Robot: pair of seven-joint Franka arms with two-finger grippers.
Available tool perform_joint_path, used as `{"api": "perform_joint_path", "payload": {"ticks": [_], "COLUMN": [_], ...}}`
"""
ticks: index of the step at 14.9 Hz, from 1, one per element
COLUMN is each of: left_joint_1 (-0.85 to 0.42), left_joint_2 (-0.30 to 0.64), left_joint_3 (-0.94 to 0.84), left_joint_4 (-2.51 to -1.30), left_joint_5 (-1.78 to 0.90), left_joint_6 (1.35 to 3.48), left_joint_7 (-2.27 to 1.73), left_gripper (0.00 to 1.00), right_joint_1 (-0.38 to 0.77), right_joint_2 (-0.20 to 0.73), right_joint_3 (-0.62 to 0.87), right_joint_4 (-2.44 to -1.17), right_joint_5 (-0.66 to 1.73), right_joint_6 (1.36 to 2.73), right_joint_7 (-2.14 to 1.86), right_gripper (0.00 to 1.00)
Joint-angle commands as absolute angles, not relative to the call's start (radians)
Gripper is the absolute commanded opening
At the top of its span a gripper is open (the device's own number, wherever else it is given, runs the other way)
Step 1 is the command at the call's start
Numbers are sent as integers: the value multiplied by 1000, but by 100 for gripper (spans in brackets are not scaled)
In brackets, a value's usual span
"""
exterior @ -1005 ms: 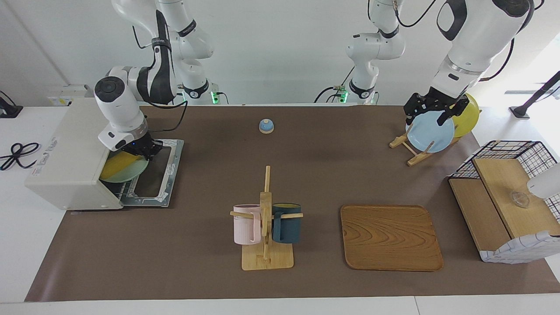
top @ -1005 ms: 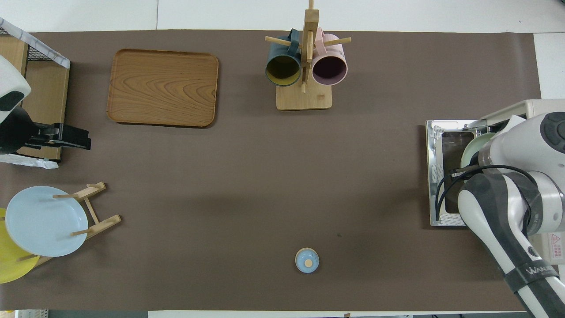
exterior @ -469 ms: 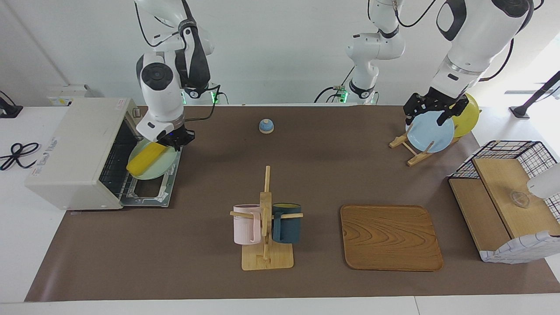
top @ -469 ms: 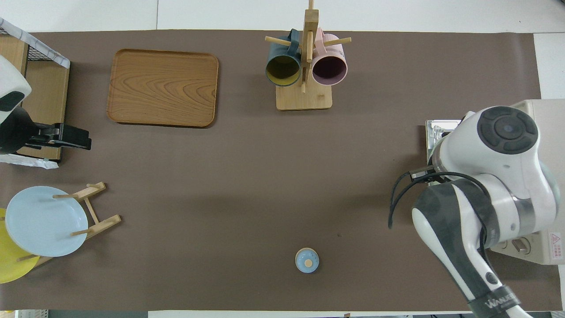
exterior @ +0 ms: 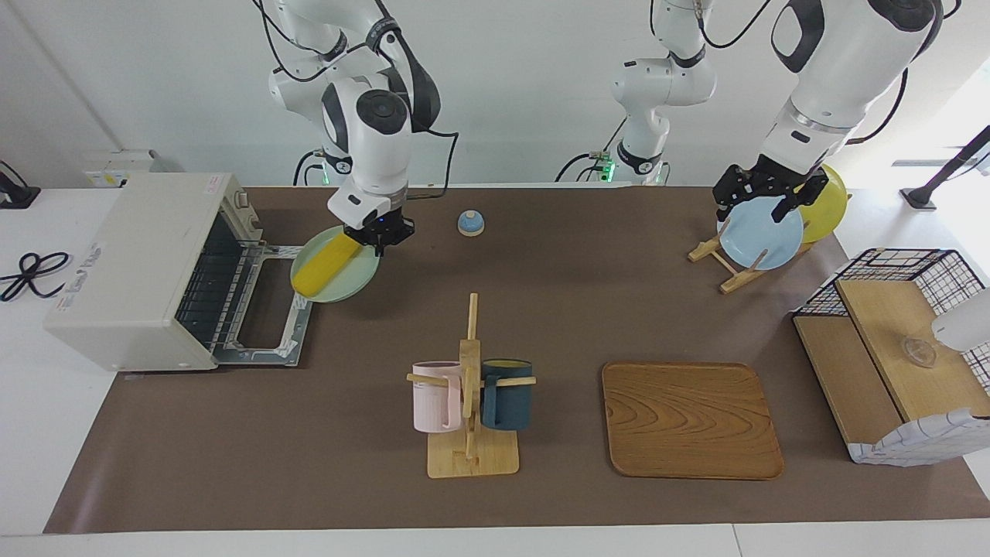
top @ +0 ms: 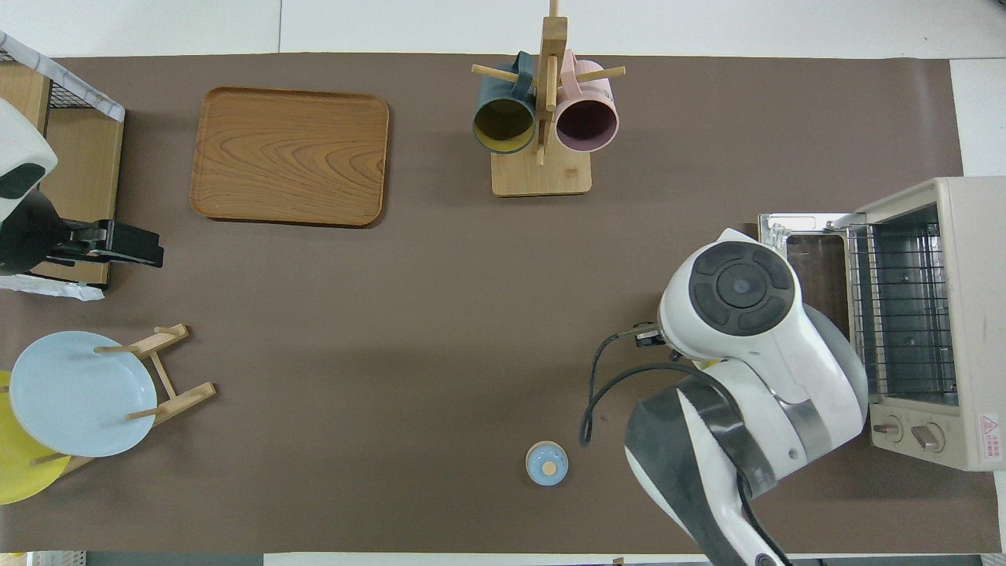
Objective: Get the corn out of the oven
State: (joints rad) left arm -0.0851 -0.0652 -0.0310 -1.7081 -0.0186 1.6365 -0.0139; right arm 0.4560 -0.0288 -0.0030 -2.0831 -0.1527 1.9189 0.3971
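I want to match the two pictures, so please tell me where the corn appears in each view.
Facing view: the corn lies on a pale green plate held by the right gripper, beside the oven's open door.
Overhead view: the corn is hidden under the right arm.
Shared landmark: the oven, at the right arm's end of the table.

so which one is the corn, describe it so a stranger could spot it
Find the off-white oven with its door down. Beside that door the right gripper holds a pale green plate, and the corn lies on it: a long, tapered yellow cob, unlike the round yellow plate.
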Motion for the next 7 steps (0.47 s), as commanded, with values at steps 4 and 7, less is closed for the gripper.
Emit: {"api": "perform_joint_path", "payload": {"ticks": [4, 7], "left_joint_1": [-84, -84], "left_joint_2": [-100, -103], "left_joint_3": [-34, -34], "left_joint_4": [-1764, -1781], "left_joint_5": [-18, -18], "left_joint_6": [1677, 1689], "left_joint_7": [-11, -9], "left_gripper": [100, 100], "right_joint_1": [581, 676], "right_joint_2": [169, 343], "right_joint_3": [-2, -2], "right_joint_4": [-1820, -1621], "right_joint_5": [-85, -95], "right_joint_6": [1848, 1769], "right_joint_7": [567, 700], "right_gripper": [0, 0]}}
